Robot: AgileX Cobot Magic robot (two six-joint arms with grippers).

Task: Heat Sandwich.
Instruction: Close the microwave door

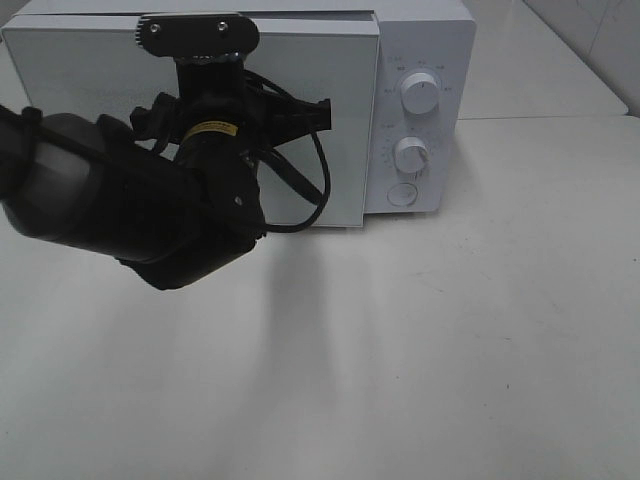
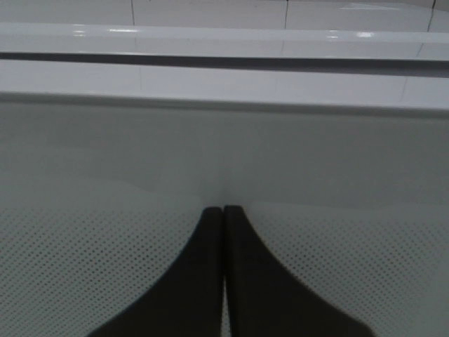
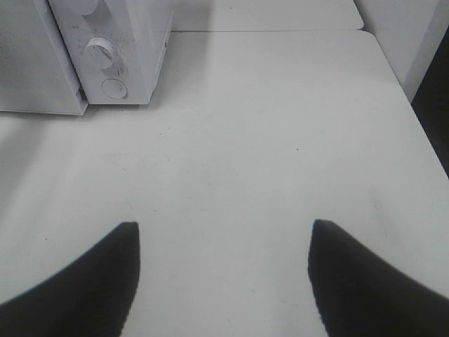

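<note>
While left pincer (image 2: 224, 210) is closed at microwave door (image 2: 105, 161), right pincer (image 3: 224, 225) gapes.

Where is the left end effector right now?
The left end effector is shut, tips at the microwave door, near its top edge, on the left of the high view, left of the knobs.

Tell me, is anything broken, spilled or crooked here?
Nothing stands out. The microwave sits straight on the table, with no spill or damage showing. The left tool is shut, with its tips right at the door.
</note>
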